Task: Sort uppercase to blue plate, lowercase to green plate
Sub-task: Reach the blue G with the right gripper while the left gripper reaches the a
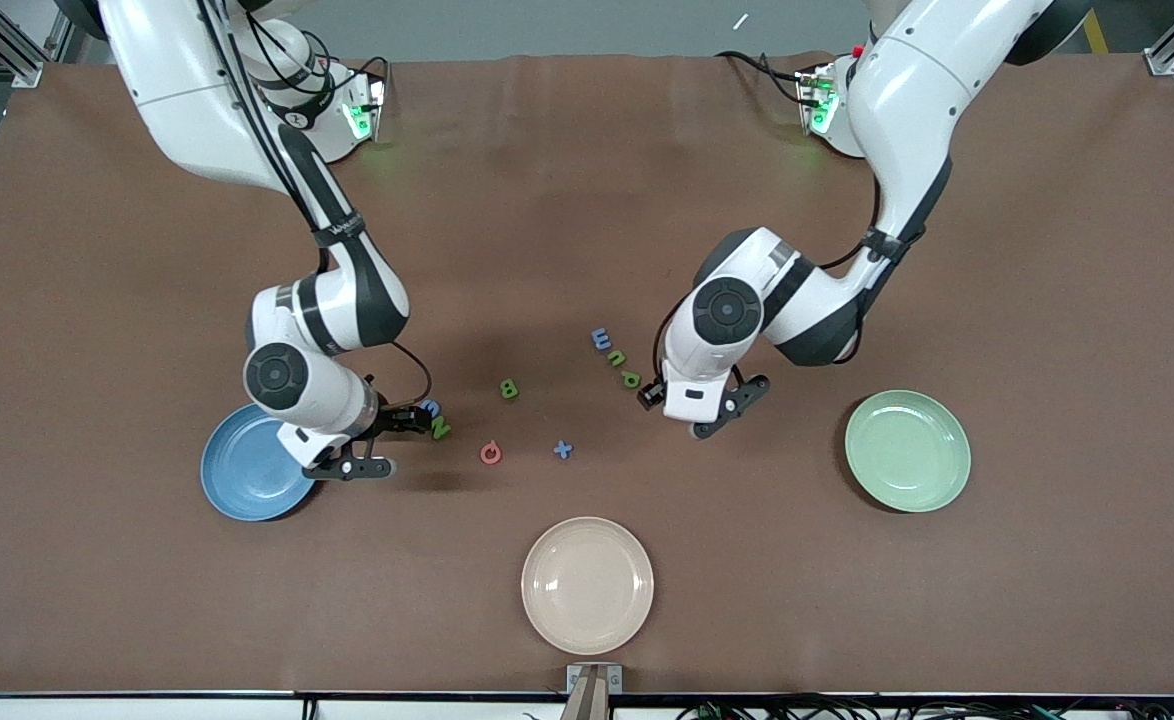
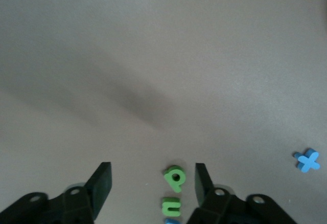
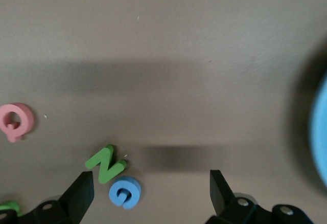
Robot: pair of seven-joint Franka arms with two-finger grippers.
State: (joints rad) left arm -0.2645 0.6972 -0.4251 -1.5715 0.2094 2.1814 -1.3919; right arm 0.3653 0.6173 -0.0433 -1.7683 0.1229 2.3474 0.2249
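Front view: the left end effector (image 1: 712, 408) hangs low over the bench (image 1: 587, 200) just beside the green p (image 1: 631, 379), with the green n (image 1: 616, 357) and blue m (image 1: 601, 339) in a row next to it. The risk is catching two letters at once, since they lie so close. The right end effector (image 1: 377, 440) sits low by the blue G (image 1: 431, 407) and green N (image 1: 440, 428), partly over the blue plate (image 1: 237, 480). The green plate (image 1: 907, 450) lies well apart, still bare.

Left wrist view: the fingers (image 2: 102, 180) stand spread, partly drawn in, straddling the p (image 2: 175, 177) but touching nothing; the n (image 2: 171, 206) lies just inside too, so it may be dragged along.

Right wrist view: fingers (image 3: 82, 193) spread wide and empty; N (image 3: 106, 163) and G (image 3: 124, 192) lie near one finger, apparently touching each other.
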